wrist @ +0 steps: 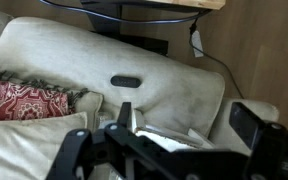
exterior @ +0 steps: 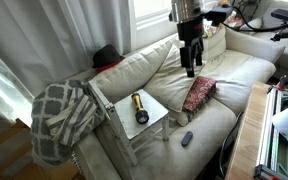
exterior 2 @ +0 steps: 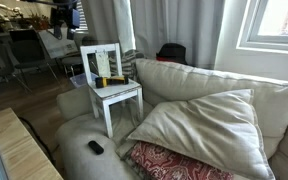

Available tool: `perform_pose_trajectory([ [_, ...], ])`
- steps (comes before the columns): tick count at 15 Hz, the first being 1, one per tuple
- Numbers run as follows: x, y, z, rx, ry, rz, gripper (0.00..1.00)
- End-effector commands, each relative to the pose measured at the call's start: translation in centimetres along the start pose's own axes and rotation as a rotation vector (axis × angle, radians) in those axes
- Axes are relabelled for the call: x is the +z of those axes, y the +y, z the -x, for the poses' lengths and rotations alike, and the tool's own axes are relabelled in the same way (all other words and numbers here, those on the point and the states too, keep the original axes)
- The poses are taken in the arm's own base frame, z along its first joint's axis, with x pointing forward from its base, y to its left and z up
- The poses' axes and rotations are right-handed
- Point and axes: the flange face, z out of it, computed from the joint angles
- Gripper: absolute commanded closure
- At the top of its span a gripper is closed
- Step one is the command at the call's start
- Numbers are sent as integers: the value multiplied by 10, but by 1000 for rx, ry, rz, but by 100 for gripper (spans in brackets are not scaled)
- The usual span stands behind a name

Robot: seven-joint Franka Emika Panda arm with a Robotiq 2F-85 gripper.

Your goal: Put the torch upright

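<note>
The torch (exterior: 141, 108) has a gold-brown body and a black head. It lies flat on the seat of a small white chair (exterior: 156, 122) that stands on the sofa; it also shows in an exterior view (exterior 2: 109, 81). My gripper (exterior: 191, 68) hangs high above the sofa, to the right of the chair and well apart from the torch. In the wrist view my gripper (wrist: 188, 118) is open and empty. The wrist view shows only a white edge of the chair (wrist: 169, 131); the torch is hidden there.
A red patterned cushion (exterior: 198, 93) lies below my gripper. A small dark remote (exterior: 187, 138) rests on the sofa seat. A plaid blanket (exterior: 64, 120) hangs over the sofa's other end. A large beige cushion (exterior 2: 199, 125) lies on the sofa.
</note>
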Motion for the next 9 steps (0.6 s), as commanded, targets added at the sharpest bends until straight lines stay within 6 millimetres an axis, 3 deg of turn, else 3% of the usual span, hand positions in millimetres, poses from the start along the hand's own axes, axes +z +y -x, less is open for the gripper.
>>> perform_pose_trajectory([
  [1, 15, -12, -79, 126, -13, -33, 0],
  [3, 20, -17, -120, 197, 30, -46, 0],
  [5, 15, -27, -142, 218, 87, -43, 0],
  [6, 15, -16, -116, 186, 68, -47, 0],
  [9, 17, -24, -140, 202, 79, -56, 0],
])
